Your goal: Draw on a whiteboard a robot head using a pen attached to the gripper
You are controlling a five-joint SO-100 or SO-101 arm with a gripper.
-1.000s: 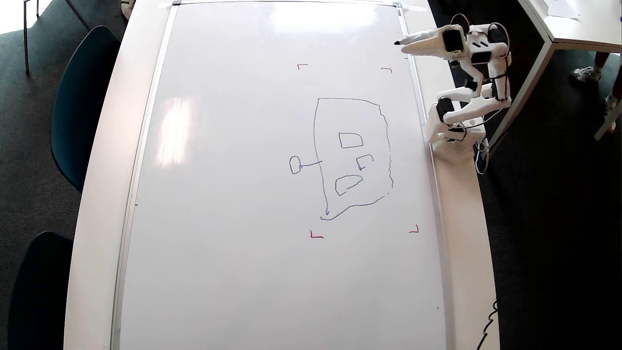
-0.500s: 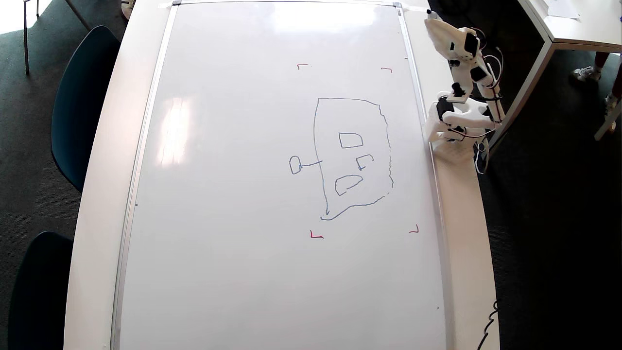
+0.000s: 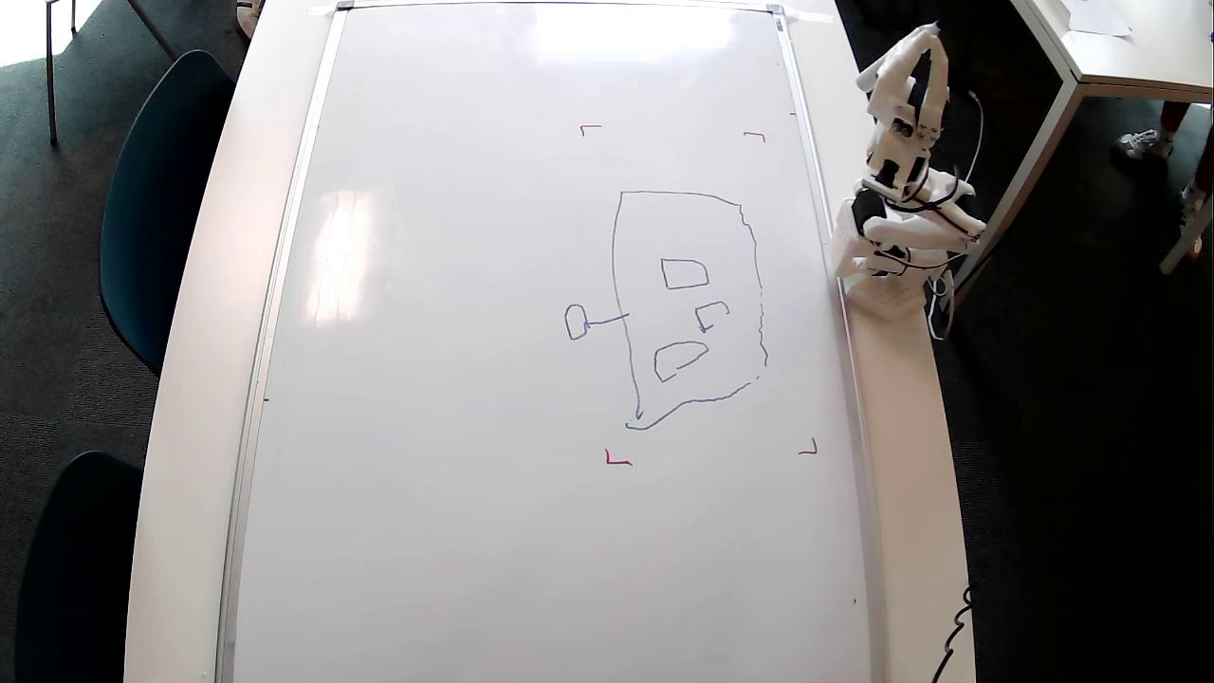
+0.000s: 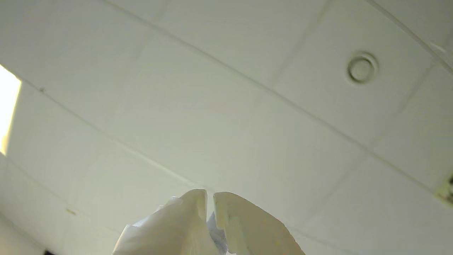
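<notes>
Whiteboard (image 3: 474, 379) runs lengthwise down the desk, its drawn robot head (image 3: 688, 308) near the right edge, stalk pointing left. The arm is folded upward at that edge — gripper (image 3: 925, 38) raised off the board, aimed at the ceiling. Fingers (image 4: 193, 209) nearly closed, a bluish pen (image 4: 216, 233) barely visible between them.

Two dark chairs (image 3: 156, 190) stand left of the white table (image 3: 199, 379) overhead; the wrist view shows ceiling tiles (image 4: 212, 106).
</notes>
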